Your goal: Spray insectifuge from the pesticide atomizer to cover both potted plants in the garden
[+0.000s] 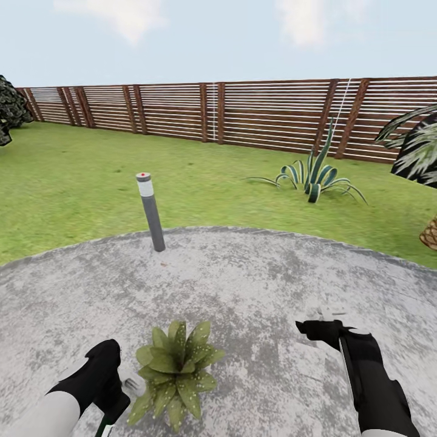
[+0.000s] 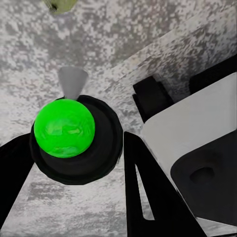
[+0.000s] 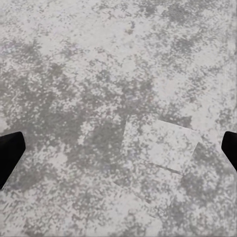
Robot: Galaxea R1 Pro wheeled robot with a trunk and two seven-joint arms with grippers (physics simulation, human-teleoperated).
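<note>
The round grey paved patio (image 1: 255,285) is mottled light and dark and takes up the lower half of the head view; its curved edge meets the green lawn (image 1: 79,188) running from nine o'clock over twelve to three. On the paving at about six o'clock stands a potted plant (image 1: 175,370), a low rosette of pointed green leaves dotted with whitish specks (image 1: 193,383). At about eleven o'clock, just inside the patio's edge, a grey bollard lamp (image 1: 150,211) with a red dot stands upright. On the lawn at two o'clock grows a spiky striped agave (image 1: 315,176). The right wrist view has a paler square patch (image 3: 160,145) on the paving.
</note>
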